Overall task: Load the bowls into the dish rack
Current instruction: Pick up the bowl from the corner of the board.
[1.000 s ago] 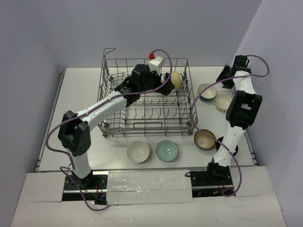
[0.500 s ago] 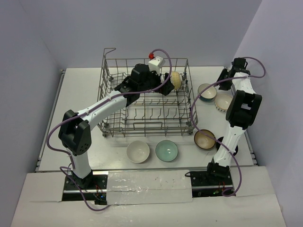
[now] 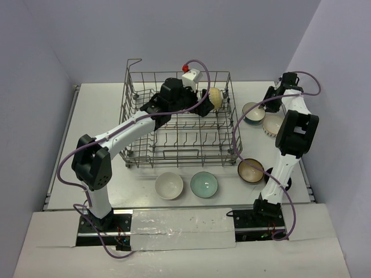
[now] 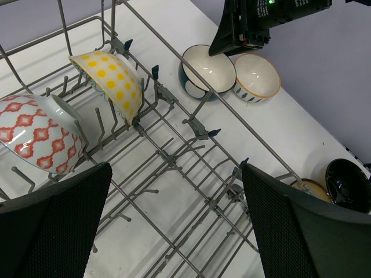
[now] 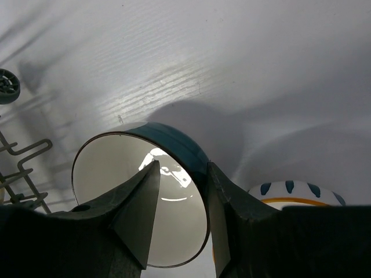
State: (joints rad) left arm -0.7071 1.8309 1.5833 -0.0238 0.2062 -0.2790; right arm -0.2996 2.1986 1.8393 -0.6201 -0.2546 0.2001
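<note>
A lab test booth: blank lilac walls enclosing a white table.

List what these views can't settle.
Right wrist: whether the right gripper pinches the teal bowl; its fingers cover the contact.
Left wrist: tan bowl mostly behind a finger of the left gripper; black bowl cut by the frame edge.
Top external: right gripper's jaws too small, under its own wrist.

- No legible text, brand, label or number was in any view.
- The yellow-dotted bowl and the red-diamond bowl carried patterns only, no lettering.
</note>
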